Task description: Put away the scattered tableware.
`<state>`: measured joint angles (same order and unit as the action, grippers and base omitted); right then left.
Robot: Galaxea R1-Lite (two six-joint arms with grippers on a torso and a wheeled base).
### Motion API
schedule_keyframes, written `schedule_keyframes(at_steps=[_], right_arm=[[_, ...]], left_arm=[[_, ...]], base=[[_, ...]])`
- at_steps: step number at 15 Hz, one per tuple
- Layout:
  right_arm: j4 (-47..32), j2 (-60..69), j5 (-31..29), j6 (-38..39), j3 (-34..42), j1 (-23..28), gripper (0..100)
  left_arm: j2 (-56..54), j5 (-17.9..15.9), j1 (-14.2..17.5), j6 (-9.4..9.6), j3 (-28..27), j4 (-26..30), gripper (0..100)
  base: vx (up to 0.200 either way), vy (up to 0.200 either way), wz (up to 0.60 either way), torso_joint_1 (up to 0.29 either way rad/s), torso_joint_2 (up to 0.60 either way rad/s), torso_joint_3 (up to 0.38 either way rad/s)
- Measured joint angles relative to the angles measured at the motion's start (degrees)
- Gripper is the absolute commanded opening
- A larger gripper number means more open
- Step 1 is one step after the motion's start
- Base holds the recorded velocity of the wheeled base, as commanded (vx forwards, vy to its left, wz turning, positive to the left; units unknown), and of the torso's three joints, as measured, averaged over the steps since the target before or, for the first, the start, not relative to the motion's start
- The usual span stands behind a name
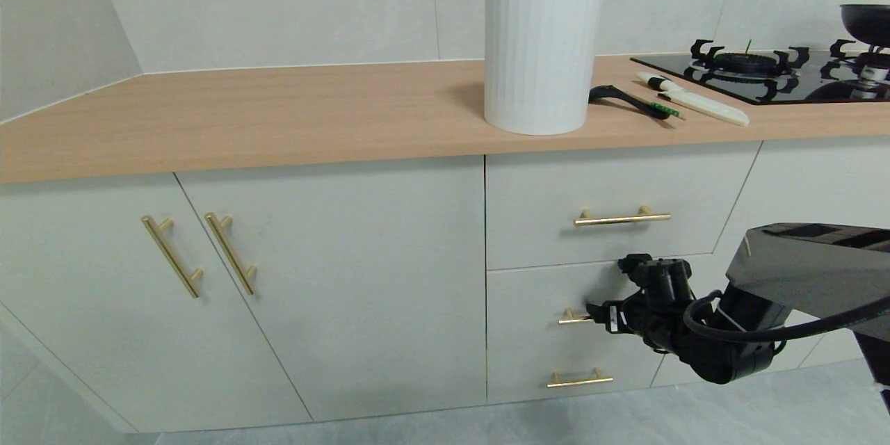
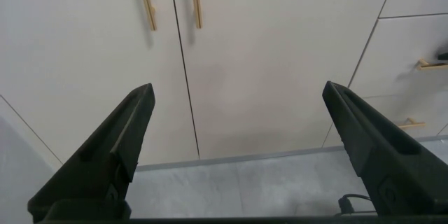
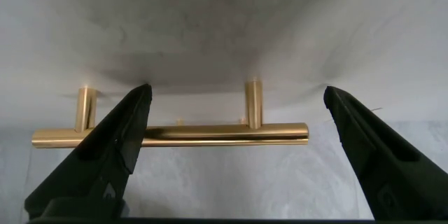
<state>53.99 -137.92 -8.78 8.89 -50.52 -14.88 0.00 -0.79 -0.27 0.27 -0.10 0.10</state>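
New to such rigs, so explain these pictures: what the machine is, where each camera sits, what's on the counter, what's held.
It is a two-armed robot facing kitchen cabinets. The wide picture comes from its head; the others from cameras on its wrists. On the counter stands a white ribbed container, with a black utensil and a white knife beside it. The right tool is open at a brass drawer handle; the left tool, open, faces cabinet doors. Nothing is held.
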Motion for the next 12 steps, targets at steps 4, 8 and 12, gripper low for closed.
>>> schedule_keyframes(at_steps=[4,8,12], right_arm=[[-0.9,-0.1,-0.1,-0.3,0.9,-0.1,100],[-1.1,-0.1,0.0,-0.5,1.4,-0.1,100],[-2.5,0.1,0.0,-0.5,1.7,-0.2,100]], left_arm=[[0.0,0.0,0.0,0.00,0.0,0.0,100],[0.0,0.0,0.0,-0.02,0.0,0.0,100],[0.0,0.0,0.0,-0.02,0.0,0.0,100]], base=[[0.000,0.000,0.00,0.000,0.00,0.000],[0.000,0.000,0.00,0.000,0.00,0.000],[0.000,0.000,0.00,0.000,0.00,0.000]])
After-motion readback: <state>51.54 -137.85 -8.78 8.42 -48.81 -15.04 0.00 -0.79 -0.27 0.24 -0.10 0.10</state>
